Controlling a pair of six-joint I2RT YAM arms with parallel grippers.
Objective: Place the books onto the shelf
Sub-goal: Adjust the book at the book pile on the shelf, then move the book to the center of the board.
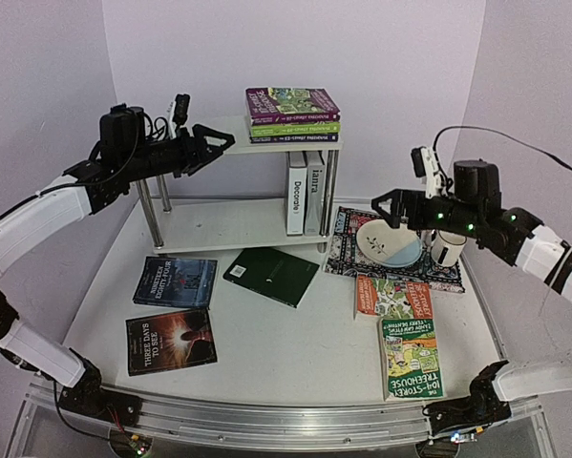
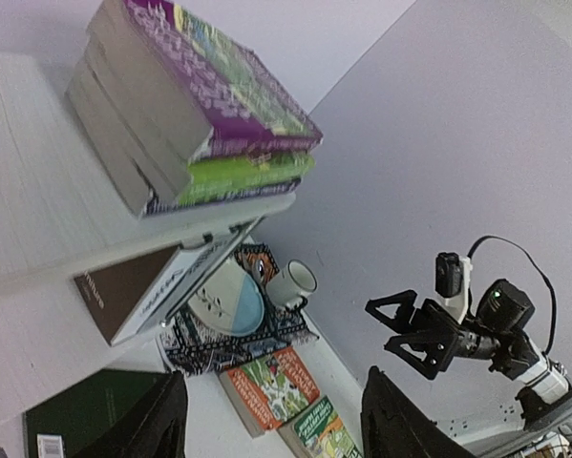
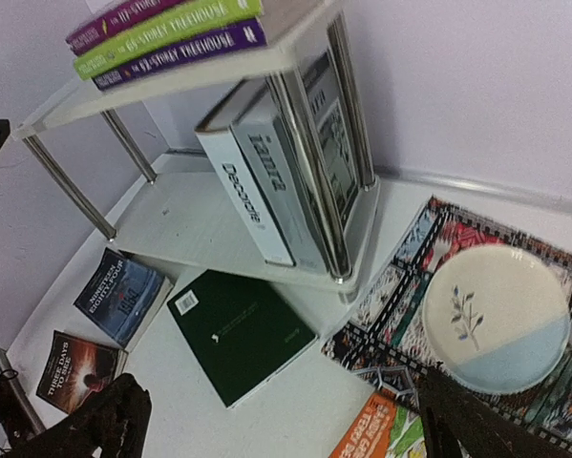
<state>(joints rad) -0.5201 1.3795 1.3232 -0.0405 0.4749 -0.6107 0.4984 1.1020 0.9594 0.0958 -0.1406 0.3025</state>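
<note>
My left fingers point(image 1: 219, 148) hang released and empty at the shelf point(image 1: 219, 224), just left of the stacked books point(image 1: 292, 113) on its top board. My right fingers point(image 1: 379, 209) gape empty over the plate point(image 1: 389, 243) on the mat point(image 1: 348, 250). Dropping toward the Treehouse pair point(image 1: 400, 324) on the near-right bench point(image 1: 295, 353), I may clip the plate or mug point(image 1: 446, 250). Flat covers may slip my pinch, and a careless left swing could shove the stack off.

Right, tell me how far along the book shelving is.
Done: three Treehouse books stacked on top of the shelf, Decorate and ianra upright on its lower board. In hand: nothing; left claw and right claw are open and empty. Left: five books on the table: two dark ones, a green book, two Treehouse paperbacks near the mat.
</note>
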